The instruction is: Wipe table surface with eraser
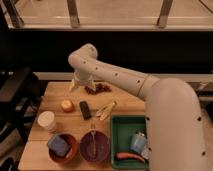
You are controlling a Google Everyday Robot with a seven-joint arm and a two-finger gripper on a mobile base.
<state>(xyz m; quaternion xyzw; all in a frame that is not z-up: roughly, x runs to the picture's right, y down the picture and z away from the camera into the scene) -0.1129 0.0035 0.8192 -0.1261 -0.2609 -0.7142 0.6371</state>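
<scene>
The eraser (85, 109), a small dark oblong block, lies flat on the light-brown wooden table surface (55, 95), near its middle. My gripper (81, 84) hangs over the far part of the table, behind the eraser and well apart from it. It points downward and is open, with nothing between its fingers. The white arm reaches in from the lower right and curves over the table's back edge.
A yellow-orange fruit (67, 105) sits left of the eraser and a pale yellow banana lies right of it. A reddish-brown cluster (98, 88) lies beside the gripper. In front stand a white cup (47, 121), a brown bowl holding a blue-grey sponge (60, 145), a purple bowl (94, 146) and a green tray (121, 131).
</scene>
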